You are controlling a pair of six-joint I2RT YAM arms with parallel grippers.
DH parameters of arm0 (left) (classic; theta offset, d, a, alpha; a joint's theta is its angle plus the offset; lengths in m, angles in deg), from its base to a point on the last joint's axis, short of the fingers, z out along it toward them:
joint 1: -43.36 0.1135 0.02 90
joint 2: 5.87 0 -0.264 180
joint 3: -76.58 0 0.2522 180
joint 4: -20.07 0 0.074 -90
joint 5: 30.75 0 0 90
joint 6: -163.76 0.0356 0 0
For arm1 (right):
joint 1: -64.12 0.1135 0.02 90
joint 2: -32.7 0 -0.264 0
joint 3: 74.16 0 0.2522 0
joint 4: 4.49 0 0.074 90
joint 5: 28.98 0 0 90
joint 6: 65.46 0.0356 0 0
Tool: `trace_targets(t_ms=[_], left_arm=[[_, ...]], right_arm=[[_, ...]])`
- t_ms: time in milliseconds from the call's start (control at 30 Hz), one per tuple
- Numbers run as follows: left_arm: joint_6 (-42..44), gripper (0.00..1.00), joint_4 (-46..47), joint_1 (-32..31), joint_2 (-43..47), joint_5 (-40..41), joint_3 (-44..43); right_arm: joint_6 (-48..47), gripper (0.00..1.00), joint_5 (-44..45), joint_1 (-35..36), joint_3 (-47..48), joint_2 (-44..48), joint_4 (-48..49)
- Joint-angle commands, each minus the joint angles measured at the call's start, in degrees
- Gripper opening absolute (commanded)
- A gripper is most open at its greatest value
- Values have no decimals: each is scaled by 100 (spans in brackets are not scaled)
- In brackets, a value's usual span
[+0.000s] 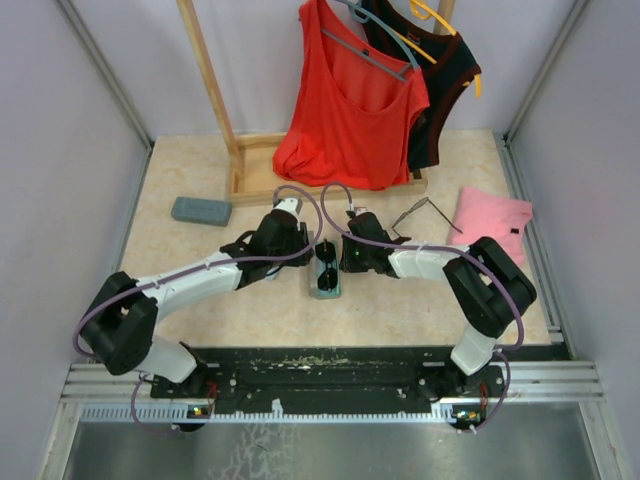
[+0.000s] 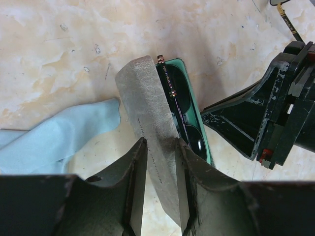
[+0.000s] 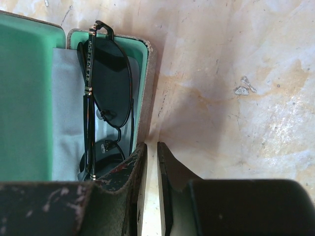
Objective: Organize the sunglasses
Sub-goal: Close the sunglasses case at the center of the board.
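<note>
One pair of sunglasses [image 1: 327, 272] [image 2: 184, 113] [image 3: 106, 93] lies folded in an open grey case [image 1: 333, 291] [image 3: 147, 54] with a green lining, on a light blue cloth [image 3: 66, 113]. The case's lid [image 2: 145, 103] [image 3: 24, 98] stands up on the left. My left gripper [image 1: 303, 258] [image 2: 161, 142] is open and straddles the lid. One finger rests against the lid and a slit of table shows beside the other. My right gripper [image 1: 345, 262] [image 3: 151, 144] is shut on the case's right wall. A second pair of sunglasses [image 1: 425, 213] lies unfolded on the table at the right.
A closed grey case [image 1: 200, 210] lies at the back left. A pink pouch [image 1: 492, 222] sits at the right, beside the second pair. A wooden rack [image 1: 250, 180] at the back holds a red top [image 1: 350, 110] and a black garment [image 1: 440, 80]. A light blue cloth [image 2: 54, 137] lies left of the lid.
</note>
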Motion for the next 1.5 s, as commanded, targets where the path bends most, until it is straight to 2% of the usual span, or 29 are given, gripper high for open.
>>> trace_targets(t_ms=[0,500,933,1133,1467], left_arm=[[-18,35,34,-15,-97,-170,4],[-155,16,609,-37,-547,-724,56],[-201,14,784,-50,-856,-938,74],[-132,15,698,-37,-882,-667,98],[145,20,432,-7,-524,-452,-65]], right_arm=[[-12,16,-219,-1,93,-120,235],[51,16,-337,-1,60,-147,339],[109,16,-353,4,18,-172,404],[123,15,-248,-1,-52,-85,391],[137,17,258,-67,-376,692,357]])
